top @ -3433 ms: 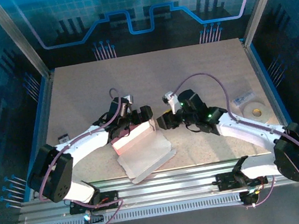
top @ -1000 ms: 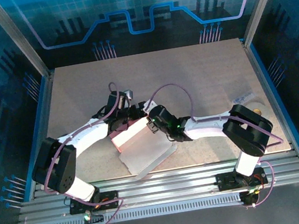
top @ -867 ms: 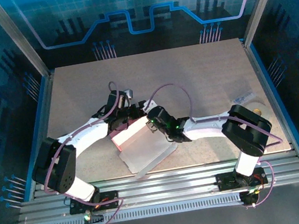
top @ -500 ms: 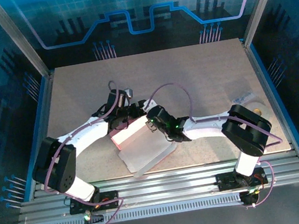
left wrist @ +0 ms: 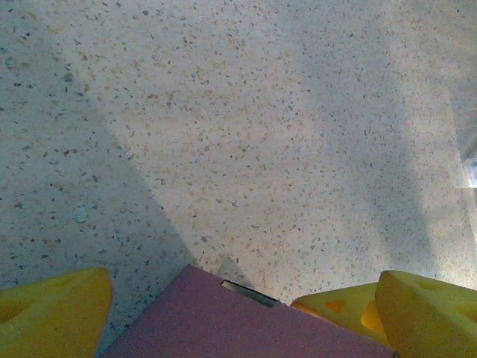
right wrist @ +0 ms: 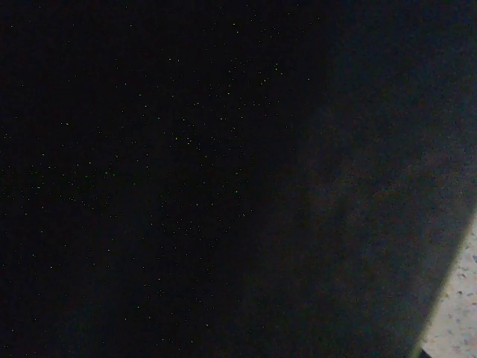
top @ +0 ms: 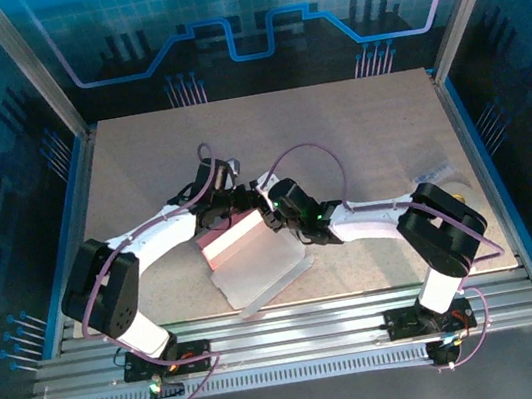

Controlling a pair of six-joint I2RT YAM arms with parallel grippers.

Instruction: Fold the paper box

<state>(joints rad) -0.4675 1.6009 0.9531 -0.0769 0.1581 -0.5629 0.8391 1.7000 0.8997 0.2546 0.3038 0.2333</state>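
Note:
The paper box [top: 235, 241] sits at the table's middle, its pink panel raised and a pale flap [top: 263, 275] lying flat toward the near edge. My left gripper [top: 228, 208] is at the box's far side. In the left wrist view its yellow fingers [left wrist: 54, 309] stand wide apart, with the pink panel [left wrist: 246, 328] between them and my left gripper [left wrist: 246, 289] open around it. My right gripper [top: 274, 215] presses against the box's right end. The right wrist view is almost black, so its jaws are hidden.
A white tape roll [top: 458, 197] and a clear bag [top: 434, 175] lie at the right edge, partly behind the right arm's elbow. Speckled tabletop [top: 267, 139] stretches behind the box. Metal rails [top: 285, 318] run along the near edge.
The right gripper has shifted slightly toward the back at the box's right end. The left arm and the raised pink panel have hardly moved.

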